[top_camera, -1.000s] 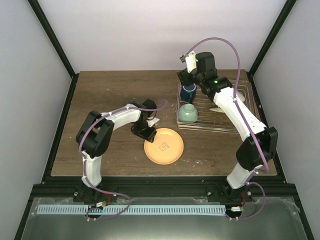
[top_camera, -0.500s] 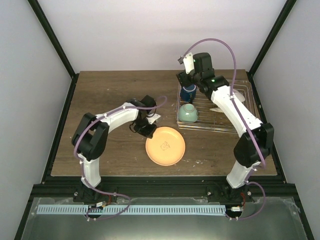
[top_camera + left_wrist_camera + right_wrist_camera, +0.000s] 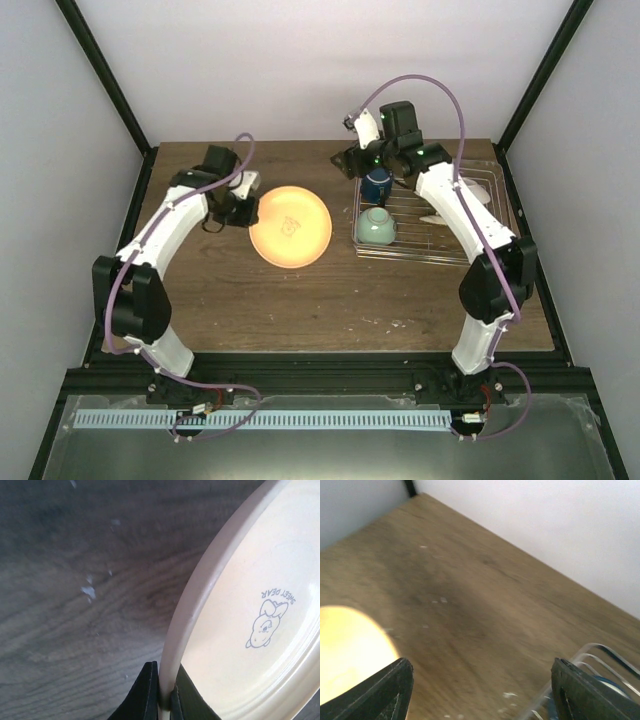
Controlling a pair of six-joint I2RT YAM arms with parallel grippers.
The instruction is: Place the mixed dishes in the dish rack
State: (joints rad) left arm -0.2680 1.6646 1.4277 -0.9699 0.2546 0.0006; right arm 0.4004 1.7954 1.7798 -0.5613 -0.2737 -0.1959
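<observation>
One bench carries the wire rack at its far right corner. Left of the rack, the plate turns its printed inner face upward, the left gripper clamped on its left rim. The bowl and mug sit along the rack's left side. The right gripper hangs near the mug, fingers spread apart.

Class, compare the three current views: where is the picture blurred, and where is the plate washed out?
Top view: sharp overall, but the plate glows, its middle washed out. Left wrist view: plate rim and printed logo crisp, the table behind soft. Right wrist view: blurred throughout, the plate a yellow-white glow at lower left, the rack wires smeared.
</observation>
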